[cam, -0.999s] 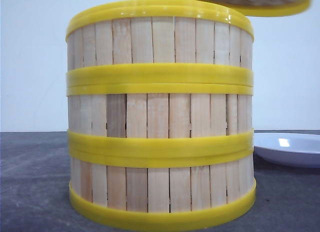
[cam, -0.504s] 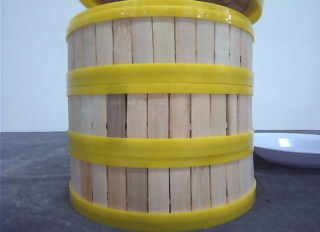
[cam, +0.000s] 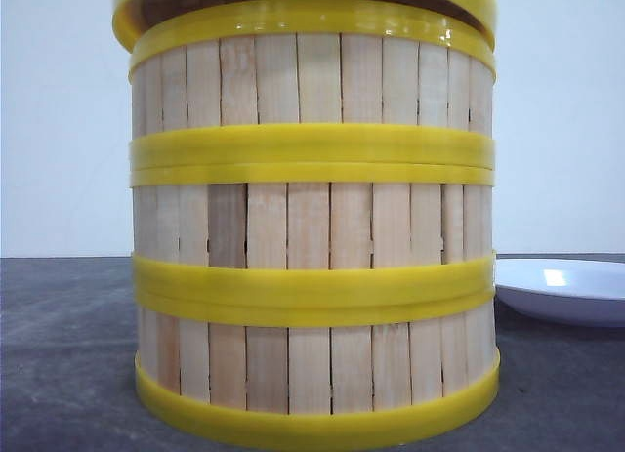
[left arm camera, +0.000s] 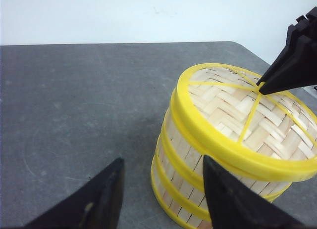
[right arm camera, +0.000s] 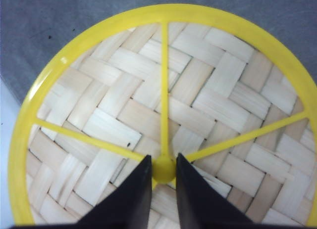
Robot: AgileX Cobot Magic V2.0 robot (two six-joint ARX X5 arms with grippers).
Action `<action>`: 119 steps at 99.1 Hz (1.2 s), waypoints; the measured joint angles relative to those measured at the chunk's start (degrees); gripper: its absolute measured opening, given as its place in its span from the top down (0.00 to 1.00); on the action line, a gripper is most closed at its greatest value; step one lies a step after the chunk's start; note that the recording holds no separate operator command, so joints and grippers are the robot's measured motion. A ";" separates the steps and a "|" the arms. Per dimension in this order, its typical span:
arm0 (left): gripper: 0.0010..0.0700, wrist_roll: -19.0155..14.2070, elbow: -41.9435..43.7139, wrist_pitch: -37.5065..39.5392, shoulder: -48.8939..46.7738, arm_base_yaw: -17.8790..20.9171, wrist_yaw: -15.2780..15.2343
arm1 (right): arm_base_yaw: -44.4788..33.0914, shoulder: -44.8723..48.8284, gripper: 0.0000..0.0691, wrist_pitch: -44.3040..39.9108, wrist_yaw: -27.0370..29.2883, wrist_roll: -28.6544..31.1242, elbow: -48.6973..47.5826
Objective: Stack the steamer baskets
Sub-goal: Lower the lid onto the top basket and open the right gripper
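The left gripper [left arm camera: 161,194] hangs with fingers apart, holding nothing, just beside the three stacked steamer baskets [cam: 312,227] on the grey table [left arm camera: 74,115]. Over the stack, the right gripper [right arm camera: 163,174] pinches the knob [right arm camera: 163,168] of the woven lid [left arm camera: 247,115].

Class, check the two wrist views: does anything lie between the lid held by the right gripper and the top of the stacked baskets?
Nothing visible does. The right gripper pinches the lid by its knob, directly over the stacked baskets; the left gripper is open, off to one side.
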 joint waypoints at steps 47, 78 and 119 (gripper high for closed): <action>0.58 0.00 0.00 -0.22 0.00 0.00 1.11 | 0.00 1.77 0.92 0.44 2.75 0.00 0.13; 0.58 0.00 0.00 -0.28 0.00 0.00 1.11 | -0.20 1.79 0.91 0.31 2.75 0.02 0.17; 0.58 -0.02 0.00 -0.37 0.00 0.00 1.55 | -0.39 2.21 0.39 0.85 4.09 -0.04 0.17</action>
